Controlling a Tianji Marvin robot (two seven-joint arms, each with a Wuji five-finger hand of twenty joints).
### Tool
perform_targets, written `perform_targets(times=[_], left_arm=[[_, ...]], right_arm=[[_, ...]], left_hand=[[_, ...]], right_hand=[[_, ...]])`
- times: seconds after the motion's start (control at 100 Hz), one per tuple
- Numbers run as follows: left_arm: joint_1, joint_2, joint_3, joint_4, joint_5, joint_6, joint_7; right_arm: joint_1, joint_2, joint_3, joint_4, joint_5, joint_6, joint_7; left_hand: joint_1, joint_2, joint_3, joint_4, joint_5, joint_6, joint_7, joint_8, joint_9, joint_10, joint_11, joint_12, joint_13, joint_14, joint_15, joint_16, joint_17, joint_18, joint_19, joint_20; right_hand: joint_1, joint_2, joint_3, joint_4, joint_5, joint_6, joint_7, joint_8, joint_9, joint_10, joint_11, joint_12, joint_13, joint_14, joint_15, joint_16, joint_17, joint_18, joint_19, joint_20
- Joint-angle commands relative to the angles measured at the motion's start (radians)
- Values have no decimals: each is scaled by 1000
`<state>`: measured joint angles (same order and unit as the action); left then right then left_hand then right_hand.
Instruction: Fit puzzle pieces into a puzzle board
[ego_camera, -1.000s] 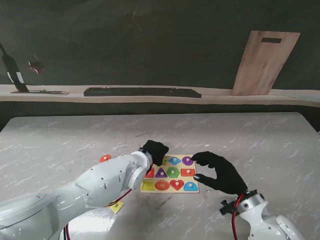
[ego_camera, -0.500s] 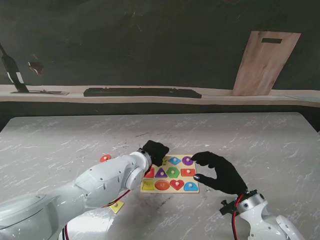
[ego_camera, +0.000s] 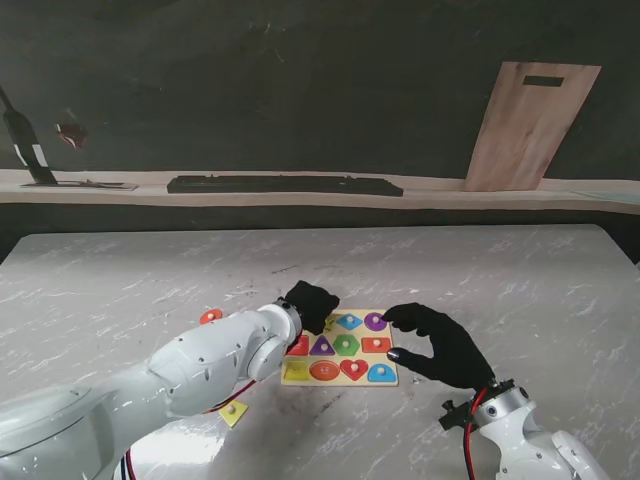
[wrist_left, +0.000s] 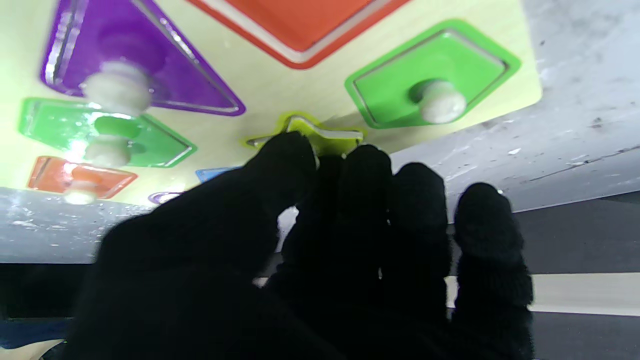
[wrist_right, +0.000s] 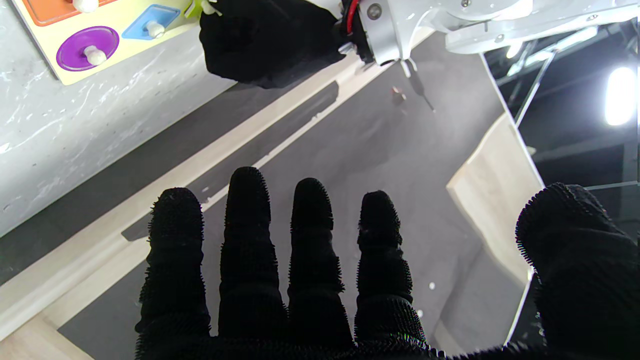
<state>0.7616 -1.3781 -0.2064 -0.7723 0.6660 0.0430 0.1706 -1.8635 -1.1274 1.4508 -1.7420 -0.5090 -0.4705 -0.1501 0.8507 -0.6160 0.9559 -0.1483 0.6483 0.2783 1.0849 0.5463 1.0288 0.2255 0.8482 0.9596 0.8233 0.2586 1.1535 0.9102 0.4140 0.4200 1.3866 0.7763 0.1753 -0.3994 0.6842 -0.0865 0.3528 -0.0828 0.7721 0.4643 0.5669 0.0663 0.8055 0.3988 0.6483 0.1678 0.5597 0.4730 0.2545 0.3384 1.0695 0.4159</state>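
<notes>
On the marble table (ego_camera: 520, 290), the board (ego_camera: 340, 379) lay near me at the centre, most slots filled with knobbed pieces. The left hand (ego_camera: 310, 302) sat over the board's far left corner, its fingers (wrist_left: 360, 170) bunched with the thumb on a yellow-green star (wrist_left: 327, 137); the wrist view showed the star at its slot, partly hidden, so whether it was truly gripped I cannot tell. The right hand (ego_camera: 440, 345) hovered at the board's right edge, curled loosely and apart, holding nothing. Two loose pieces, one red (ego_camera: 210, 316) and one yellow (ego_camera: 233, 411), lay left of the board.
</notes>
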Motion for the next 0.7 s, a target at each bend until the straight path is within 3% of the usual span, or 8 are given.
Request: perform_targets(times=[0.0, 0.45, 0.69], left_arm=[[1, 5, 6, 9, 1, -6, -5], [7, 11, 1, 1, 6, -7, 1], [6, 2, 3, 17, 1, -21, 11]], right_arm=[[-6, -4, -3, -2, -3, -4, 0], [-7, -4, -2, -2, -4, -4, -1], [-7, -4, -2, -2, -4, -4, -1]], left_hand=[[12, 6, 38, 77, 1, -93, 31, 20, -9, 7, 21, 26, -7, -29, 16, 14, -12, 66, 4, 20], [13, 10, 38, 76, -4, -114, 27, 29, -11, 2, 16, 35, -10, -32, 14, 20, -16, 63, 2, 20], [21, 21, 24, 70, -12, -134, 21, 34, -20, -6, 9, 39, -22, -35, 4, 21, -27, 55, -3, 18]], right_hand=[[14, 23, -23, 41, 0, -8, 7, -14, -8, 5, 19, 10, -4, -28, 12, 15, -15, -17, 6, 13], [13, 23, -22, 41, 1, -8, 8, -14, -8, 5, 19, 10, -5, -29, 11, 15, -16, -17, 5, 12], [13, 23, -22, 41, 1, -8, 8, -14, -8, 5, 19, 9, -5, -28, 11, 15, -16, -18, 6, 12]])
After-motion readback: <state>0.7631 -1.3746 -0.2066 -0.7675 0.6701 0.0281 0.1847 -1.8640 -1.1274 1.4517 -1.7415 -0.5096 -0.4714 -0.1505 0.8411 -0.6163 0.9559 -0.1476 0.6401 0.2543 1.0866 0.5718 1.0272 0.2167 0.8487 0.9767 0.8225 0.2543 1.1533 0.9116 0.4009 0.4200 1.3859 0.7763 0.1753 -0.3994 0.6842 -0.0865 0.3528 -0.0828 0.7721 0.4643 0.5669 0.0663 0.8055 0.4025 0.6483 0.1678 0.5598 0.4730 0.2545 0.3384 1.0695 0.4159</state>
